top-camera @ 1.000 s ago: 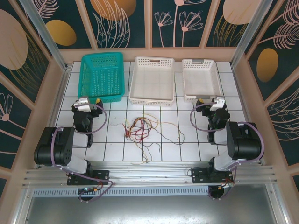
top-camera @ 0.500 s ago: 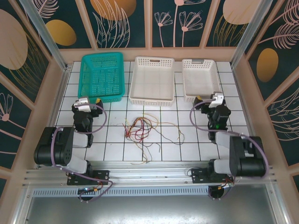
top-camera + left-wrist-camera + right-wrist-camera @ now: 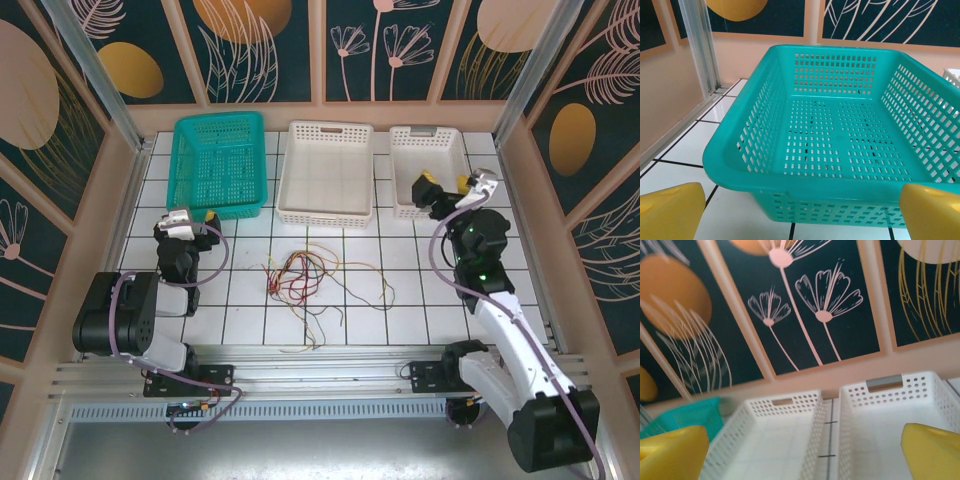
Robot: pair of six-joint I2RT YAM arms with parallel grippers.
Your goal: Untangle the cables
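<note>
Clearly nothing is done yet: the cables (image 3: 298, 274) lie in one knot. The left gripper (image 3: 193, 216) and right gripper (image 3: 455, 187) are both spread wide, holding nothing, well apart from the cables.

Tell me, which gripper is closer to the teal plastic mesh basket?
Left. The left gripper sits just in front of the teal plastic mesh basket's near edge; the right gripper is far off to the right, above the rightmost white plastic basket's near edge.

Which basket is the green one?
The leftmost basket is teal-green; the middle basket and the right basket are both white.
</note>
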